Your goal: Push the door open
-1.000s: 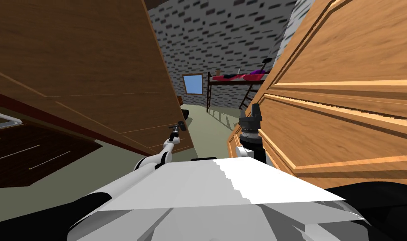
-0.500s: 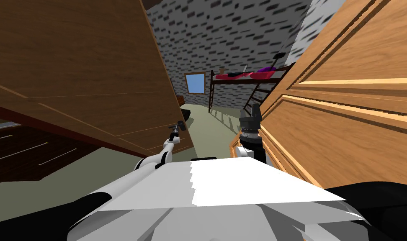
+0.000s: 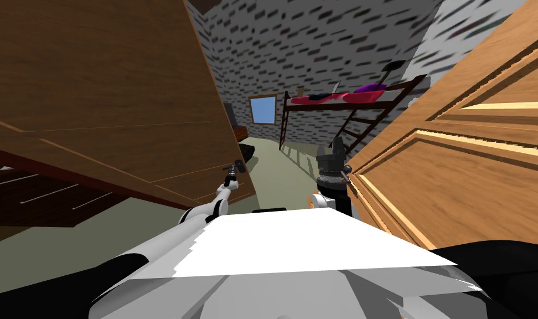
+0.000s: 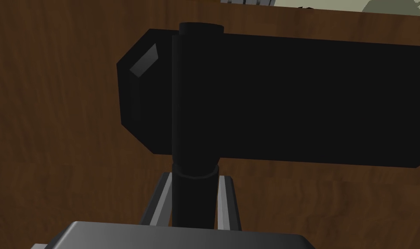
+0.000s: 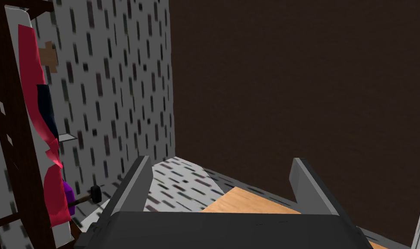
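Our left gripper (image 4: 195, 178) is closed to a narrow gap on the round black stem of the handle (image 4: 274, 99). Its two fingers (image 4: 160, 199) press the stem's sides, one on each. The stem runs straight out from between the jaws. The handle's broad black lever crosses it just beyond the fingertips and extends far to one side. The door (image 4: 53, 129), of dark brown wood, lies flat behind the handle, directly ahead of the jaws and close to them. In the head view this gripper sits at the door's free edge.

Our right gripper (image 5: 220, 159) is open wide, with nothing between its fingers. In the head view it points up, well apart from the door and just beside the edge of a light wood panel (image 3: 456, 183) on our right. Ahead of both grippers, between door and panel, we see a green floor (image 3: 273, 166) and a bed (image 3: 345, 99) against a brick wall (image 3: 317, 50).
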You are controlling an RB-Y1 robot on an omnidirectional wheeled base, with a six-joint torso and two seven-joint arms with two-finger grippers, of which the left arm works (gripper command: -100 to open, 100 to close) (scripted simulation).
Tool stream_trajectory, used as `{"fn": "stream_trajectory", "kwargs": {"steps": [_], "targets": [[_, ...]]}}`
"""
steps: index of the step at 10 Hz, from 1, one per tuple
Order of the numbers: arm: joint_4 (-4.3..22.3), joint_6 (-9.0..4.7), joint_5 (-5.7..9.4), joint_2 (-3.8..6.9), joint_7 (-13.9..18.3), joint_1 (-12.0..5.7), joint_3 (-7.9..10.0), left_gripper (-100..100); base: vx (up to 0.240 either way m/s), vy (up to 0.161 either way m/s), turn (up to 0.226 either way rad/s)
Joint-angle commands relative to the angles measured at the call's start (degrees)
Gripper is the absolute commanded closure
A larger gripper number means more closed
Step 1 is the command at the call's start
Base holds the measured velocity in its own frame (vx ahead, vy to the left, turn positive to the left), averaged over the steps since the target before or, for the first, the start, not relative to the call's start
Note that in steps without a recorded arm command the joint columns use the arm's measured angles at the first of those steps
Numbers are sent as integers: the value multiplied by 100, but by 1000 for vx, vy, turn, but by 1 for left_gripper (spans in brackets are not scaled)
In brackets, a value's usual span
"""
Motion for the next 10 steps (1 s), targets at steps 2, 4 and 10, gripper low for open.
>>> {"fn": "stream_trajectory", "kwargs": {"steps": [2, 4, 10], "targets": [[-120, 54, 94, 22, -126, 43, 81, 100, 181, -55, 168], [-123, 56, 161, 7, -219, 36, 120, 100, 200, -77, 175], [-129, 62, 337, -31, -463, 19, 224, 100, 169, -62, 133]]}}
